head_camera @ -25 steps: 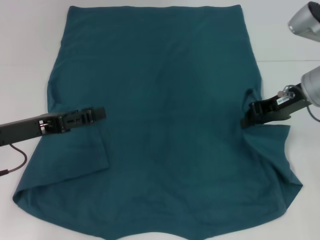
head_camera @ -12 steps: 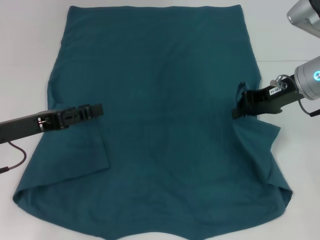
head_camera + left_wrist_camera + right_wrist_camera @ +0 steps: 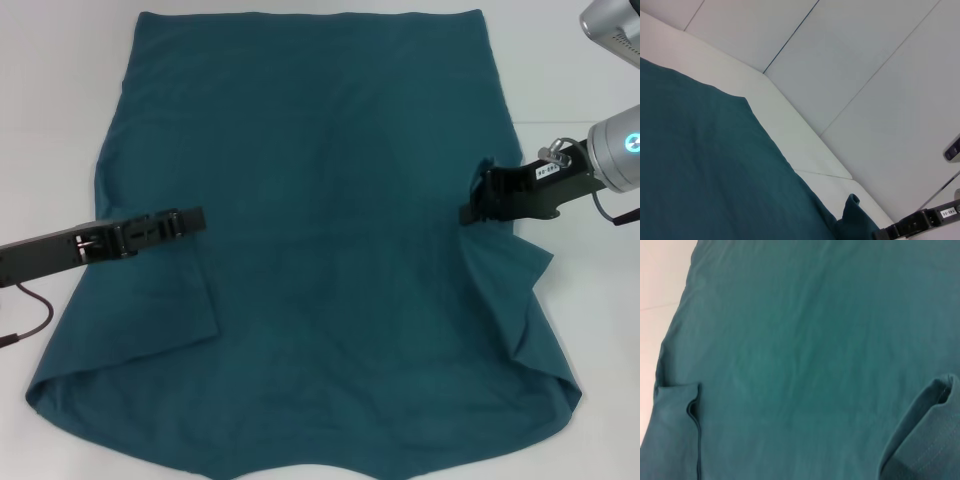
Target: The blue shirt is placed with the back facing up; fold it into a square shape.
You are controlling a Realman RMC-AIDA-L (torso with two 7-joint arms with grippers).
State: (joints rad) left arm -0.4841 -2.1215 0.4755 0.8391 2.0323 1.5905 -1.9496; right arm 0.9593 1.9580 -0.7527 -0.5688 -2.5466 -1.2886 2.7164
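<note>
Your item: the blue shirt [image 3: 330, 230], one piece, plain side up, spread flat on the white table [image 3: 50, 110] and filling most of the head view. Its straight hem lies at the far edge; the sleeves sit at the near end.

Your left sleeve [image 3: 150, 300] is already folded inward over the body — its edge shows as a crisp step in the cloth, also visible in the right wrist view [image 3: 692, 415].

Your left gripper [image 3: 195, 220] is raised over that folded sleeve, at the shirt's left side, pointing inward. You cannot tell from these views how far its fingers are parted, but they have hold of no cloth.

Your right gripper [image 3: 475, 205] is at the shirt's right edge, across from the left one. Its fingers are closed on the right sleeve [image 3: 525, 270], pinching a small peak of fabric — the lifted cloth drapes down and outward in loose folds toward the near right corner. The left wrist view shows the same raised tuft [image 3: 852, 212] beside the gripper body.
</note>
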